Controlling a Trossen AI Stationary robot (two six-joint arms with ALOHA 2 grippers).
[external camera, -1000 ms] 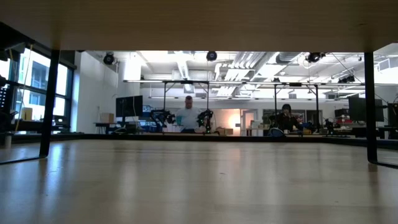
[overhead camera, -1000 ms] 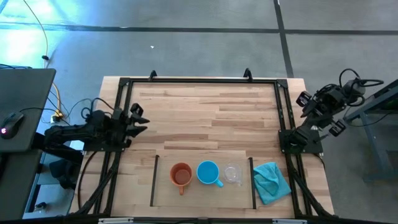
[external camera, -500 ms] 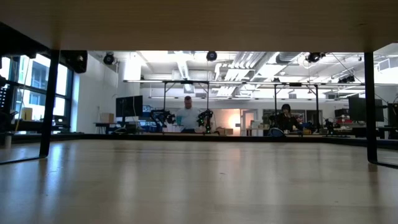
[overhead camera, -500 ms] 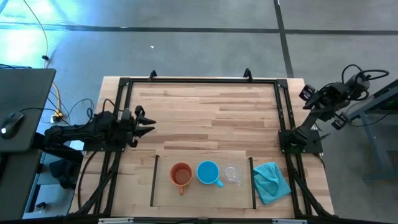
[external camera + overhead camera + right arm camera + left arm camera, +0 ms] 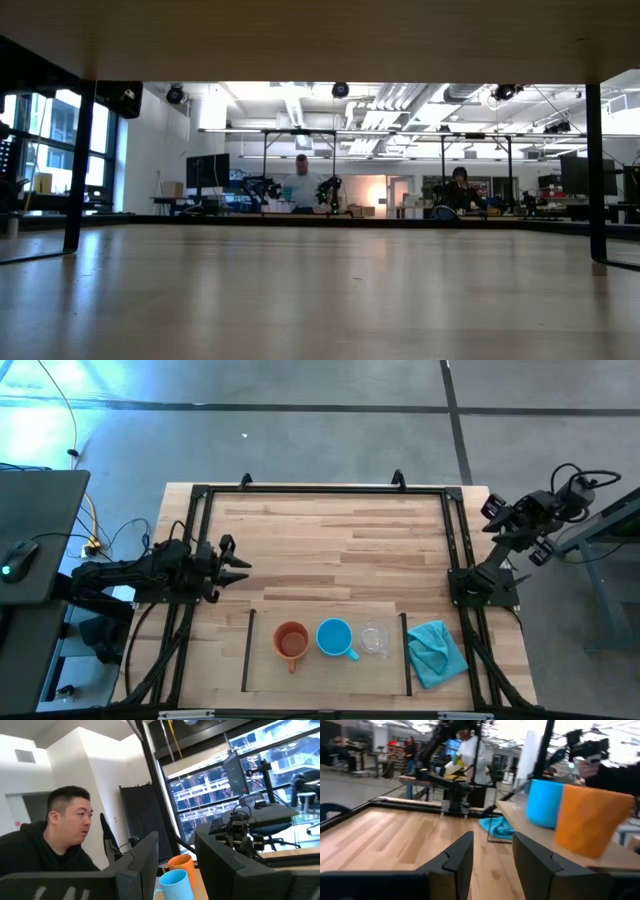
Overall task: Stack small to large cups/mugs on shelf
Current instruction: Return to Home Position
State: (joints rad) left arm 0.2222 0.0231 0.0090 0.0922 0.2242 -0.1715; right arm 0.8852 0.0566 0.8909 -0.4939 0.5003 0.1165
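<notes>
Seen from above, a striped wooden table (image 5: pixel 330 540) bears a pale wooden shelf (image 5: pixel 325 672), a rectangular panel edged by two thin black strips. Three vessels stand upright in a row on the shelf, close beside one another. The orange mug (image 5: pixel 291 643) is toward the end of the shelf nearer the left arm. The bright blue mug (image 5: pixel 335 638) is in the middle of the shelf. The clear glass cup (image 5: pixel 374 639) is toward the end nearer the right arm. A crumpled teal cloth (image 5: pixel 436 651) lies on the table just beyond that end of the shelf, outside its black strip.

The left gripper (image 5: pixel 238 560) hovers over the table, away from the shelf, beyond the orange mug's end. Its fingers (image 5: pixel 455 865) are spread apart and hold nothing. The left wrist view looks past them to the blue mug and the orange mug on the shelf.

The right gripper (image 5: pixel 492 512) is raised well away from the shelf, outside the black metal frame (image 5: pixel 325 490) that rims the table. Its fingers (image 5: pixel 145 865) are parted and empty. A person in a dark hooded top (image 5: pixel 50 865) shows in the right wrist view.
</notes>
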